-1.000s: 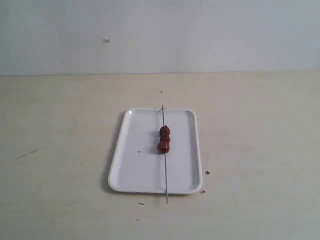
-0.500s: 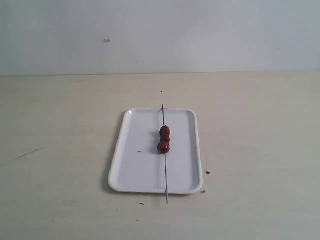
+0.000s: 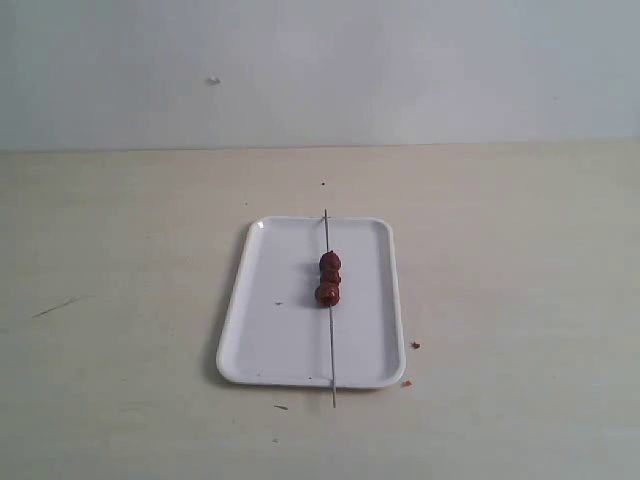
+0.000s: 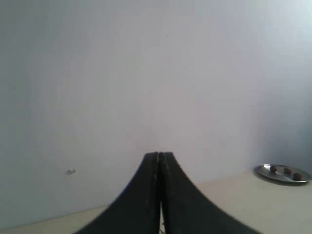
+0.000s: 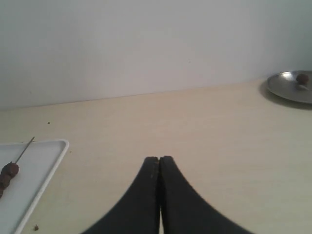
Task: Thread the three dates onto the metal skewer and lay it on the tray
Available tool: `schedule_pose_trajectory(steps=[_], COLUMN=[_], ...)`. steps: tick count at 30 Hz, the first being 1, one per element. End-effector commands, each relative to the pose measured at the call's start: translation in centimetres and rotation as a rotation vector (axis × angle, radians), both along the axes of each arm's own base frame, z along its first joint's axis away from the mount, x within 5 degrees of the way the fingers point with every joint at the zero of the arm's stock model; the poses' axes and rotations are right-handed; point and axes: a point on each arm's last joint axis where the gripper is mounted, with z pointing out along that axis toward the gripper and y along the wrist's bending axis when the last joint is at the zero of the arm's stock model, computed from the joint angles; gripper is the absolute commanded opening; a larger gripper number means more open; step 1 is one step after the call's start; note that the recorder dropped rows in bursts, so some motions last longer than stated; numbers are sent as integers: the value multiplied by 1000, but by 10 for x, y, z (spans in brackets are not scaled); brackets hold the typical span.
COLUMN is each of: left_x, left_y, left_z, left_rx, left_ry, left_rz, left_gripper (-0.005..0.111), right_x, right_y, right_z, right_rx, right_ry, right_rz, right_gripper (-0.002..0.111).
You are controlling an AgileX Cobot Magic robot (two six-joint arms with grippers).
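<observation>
The white tray (image 3: 280, 330) lies in the middle of the table in the exterior view. Across it, lengthwise, rests the metal skewer (image 3: 331, 350) with the three dates (image 3: 328, 278) threaded in a row near its far half; both skewer ends stick out past the rim. The right wrist view catches a corner of the tray (image 5: 44, 156), the skewer tip (image 5: 25, 148) and the dates (image 5: 9, 173). Neither arm shows in the exterior view. My left gripper (image 4: 159, 155) is shut with nothing in it, facing the wall. My right gripper (image 5: 159, 158) is shut too, empty, above bare table.
A round metal dish (image 5: 291, 87) holding a spare date stands at the far table edge; the left wrist view shows the metal dish (image 4: 283, 173) with dark lumps in it. Small crumbs (image 3: 414, 345) lie beside the tray.
</observation>
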Motion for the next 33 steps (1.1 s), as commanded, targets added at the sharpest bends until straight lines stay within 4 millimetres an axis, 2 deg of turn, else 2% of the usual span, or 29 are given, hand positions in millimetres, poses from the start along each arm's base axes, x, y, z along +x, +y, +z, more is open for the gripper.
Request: schedule_pose_trajectory(steps=[1, 17, 21, 24, 28, 33], left_x=[-1, -1, -2, -5, -4, -2], left_y=[0, 1, 8, 16, 23, 21], left_z=[-1, -1, 0, 2, 2, -6], left_rx=[5, 2, -9, 44, 53, 104], left_ry=[-3, -6, -33, -94, -93, -14], left_rz=[-4, 8, 118, 270, 435, 470], left_gripper=[1, 1, 1, 1, 1, 1], right_x=[0, 0, 0, 0, 0, 0], right_y=[0, 0, 0, 0, 0, 0], right_z=[-2, -2, -2, -2, -2, -2], right_rx=[9, 9, 9, 9, 9, 9], right_ry=[4, 4, 4, 4, 4, 4], right_rz=[-5, -5, -5, -5, -5, -5], right_gripper=[0, 0, 0, 0, 0, 0])
